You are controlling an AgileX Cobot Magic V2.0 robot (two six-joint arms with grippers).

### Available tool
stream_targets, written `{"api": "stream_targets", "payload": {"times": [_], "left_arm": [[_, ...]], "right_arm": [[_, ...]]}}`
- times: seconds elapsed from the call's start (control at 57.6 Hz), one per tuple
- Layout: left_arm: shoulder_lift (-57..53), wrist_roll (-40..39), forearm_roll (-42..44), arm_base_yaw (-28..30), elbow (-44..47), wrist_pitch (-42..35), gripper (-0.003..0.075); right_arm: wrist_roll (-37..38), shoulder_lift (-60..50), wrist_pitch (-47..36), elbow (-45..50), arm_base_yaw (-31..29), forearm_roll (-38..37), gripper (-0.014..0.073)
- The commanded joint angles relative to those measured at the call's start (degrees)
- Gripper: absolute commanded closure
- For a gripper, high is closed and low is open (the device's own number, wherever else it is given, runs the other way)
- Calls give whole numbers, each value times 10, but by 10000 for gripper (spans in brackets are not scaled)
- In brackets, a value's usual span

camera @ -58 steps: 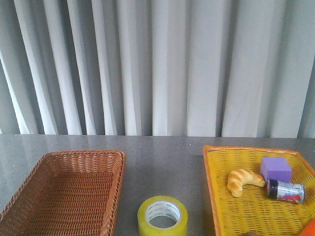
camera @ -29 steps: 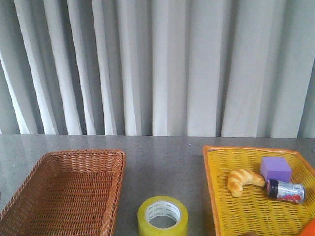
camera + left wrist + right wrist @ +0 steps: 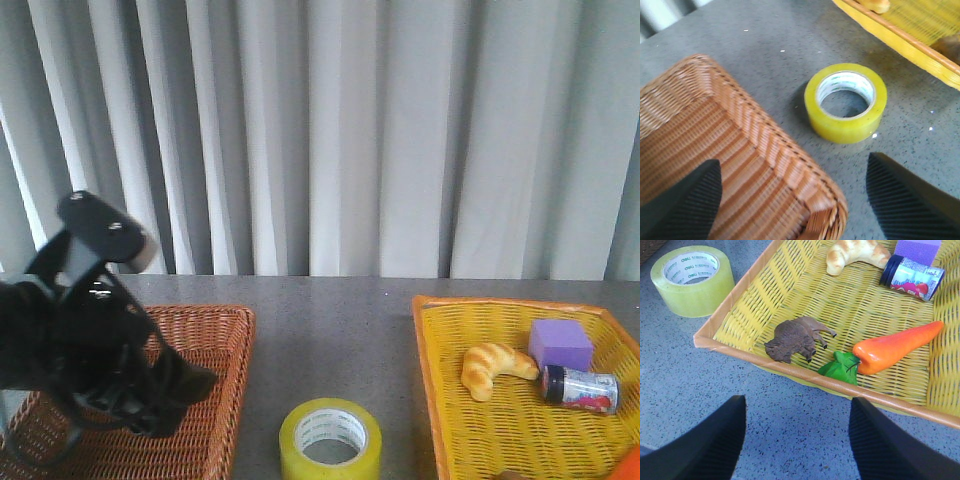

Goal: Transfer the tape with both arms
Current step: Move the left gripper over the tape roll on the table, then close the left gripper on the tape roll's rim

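The tape [image 3: 330, 438] is laid flat on the table [image 3: 330, 320], between the brown basket [image 3: 215, 330] and the yellow basket [image 3: 440, 400]. The left gripper [image 3: 790, 200] is held open over the brown basket's corner near the tape, and the right gripper [image 3: 795, 440] is spread open beside the yellow basket's rim.

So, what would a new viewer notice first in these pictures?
The black left arm looming over the brown wicker basket catches the eye first. Next is the yellow tape lying flat on the grey table between that basket and the yellow basket holding a bright orange carrot.
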Motion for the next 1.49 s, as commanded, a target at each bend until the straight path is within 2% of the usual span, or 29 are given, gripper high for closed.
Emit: {"api": "stream_targets", "payload": {"times": [0.0,0.33,0.677,0.851,1.146,1.267,1.476], "left_arm": [[48,7,-13,-21,-57,-19,144],[236,22,-8,-58,-217,40,148],[392,21,21,-58,-371,77,235],[444,21,23,-57,-413,119,255],[478,7,24,-57,-416,116,279],[478,5,28,-56,-416,116,337],[477,5,28,-56,-416,127,502]], "right_arm": [[-5,2,-33,-15,-3,-1,137],[-5,2,-33,-15,-3,-1,137],[-5,2,-33,-15,-3,-1,137],[-5,2,-33,-15,-3,-1,137],[-5,2,-33,-15,-3,-1,137],[-5,2,-33,-15,-3,-1,137],[-5,2,-33,-15,-3,-1,137]]}}
